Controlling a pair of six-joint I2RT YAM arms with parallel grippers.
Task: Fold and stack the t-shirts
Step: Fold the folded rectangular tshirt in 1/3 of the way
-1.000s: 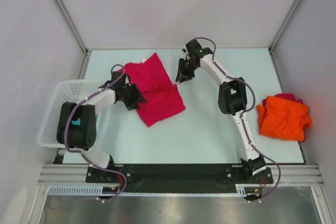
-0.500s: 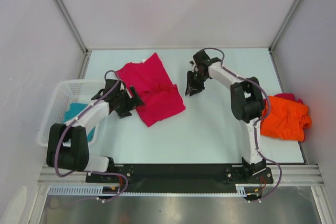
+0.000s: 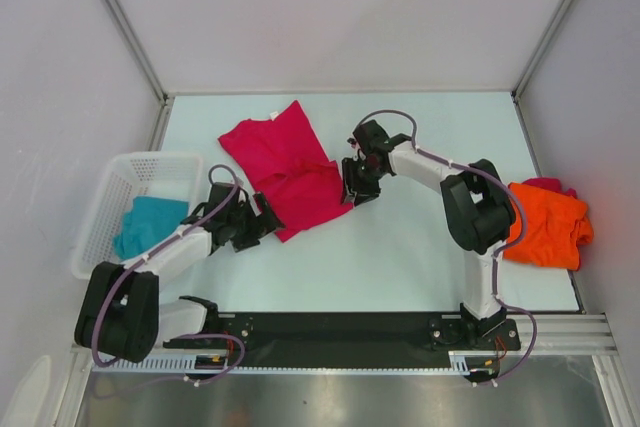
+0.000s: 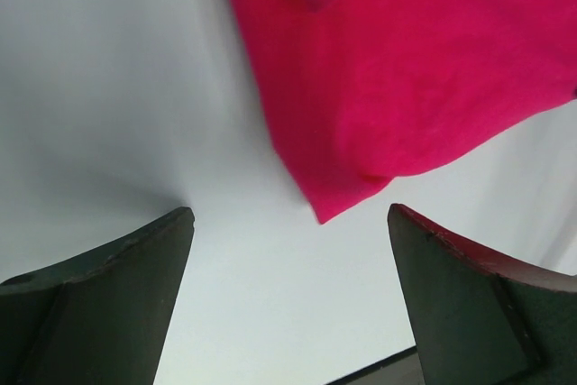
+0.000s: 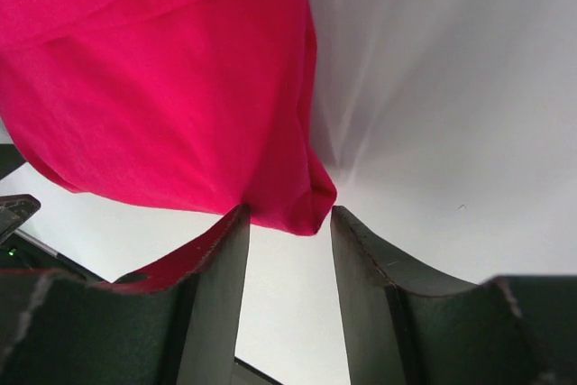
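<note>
Top external puts the crimson-pink cloth t-shirt (image 3: 290, 169) left of centre; I have the left gripper (image 3: 265, 222) gaping and the right gripper (image 3: 348, 192) narrowly parted, both empty, at its lower corners, likely for folding.

1. The left tool (image 4: 290, 215) stands wide open, holding nothing.
2. A corner of the crimson-pink t-shirt (image 4: 406, 69) lies flat on the pale desk (image 4: 108, 87), pointing between the two dark fingers (image 4: 108, 304), apart from both.

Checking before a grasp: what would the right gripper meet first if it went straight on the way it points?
The crimson-pink t-shirt: its corner lies directly ahead of the right gripper, in line with the gap between its jaws. Whether they touch is unclear.
</note>
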